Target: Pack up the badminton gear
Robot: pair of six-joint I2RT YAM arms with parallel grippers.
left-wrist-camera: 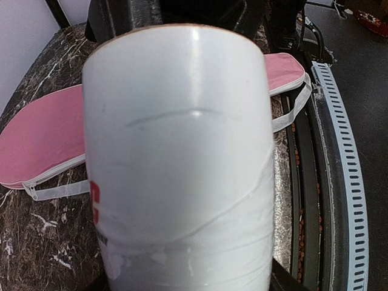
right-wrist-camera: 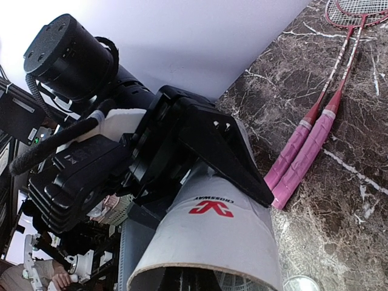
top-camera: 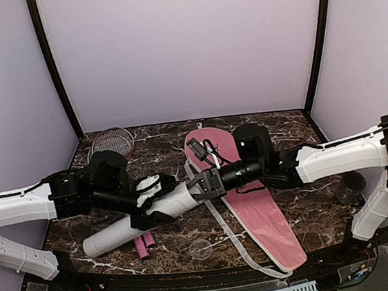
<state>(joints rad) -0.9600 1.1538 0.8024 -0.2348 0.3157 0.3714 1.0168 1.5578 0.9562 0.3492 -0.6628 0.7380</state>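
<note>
Left hand (top-camera: 152, 205) is wrapped around the white tube (top-camera: 110, 238), which slants across the bench (top-camera: 305, 210) left of centre. Right hand (top-camera: 199, 185) is pinched shut at the tube's right mouth. Pink bag (top-camera: 264, 214) lies right; rackets (right-wrist-camera: 303, 151) under the tube, heads far-left.

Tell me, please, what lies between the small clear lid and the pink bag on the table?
The bag's white strap crosses the dark marble between the clear lid and the pink bag; the top view shows it.
</note>
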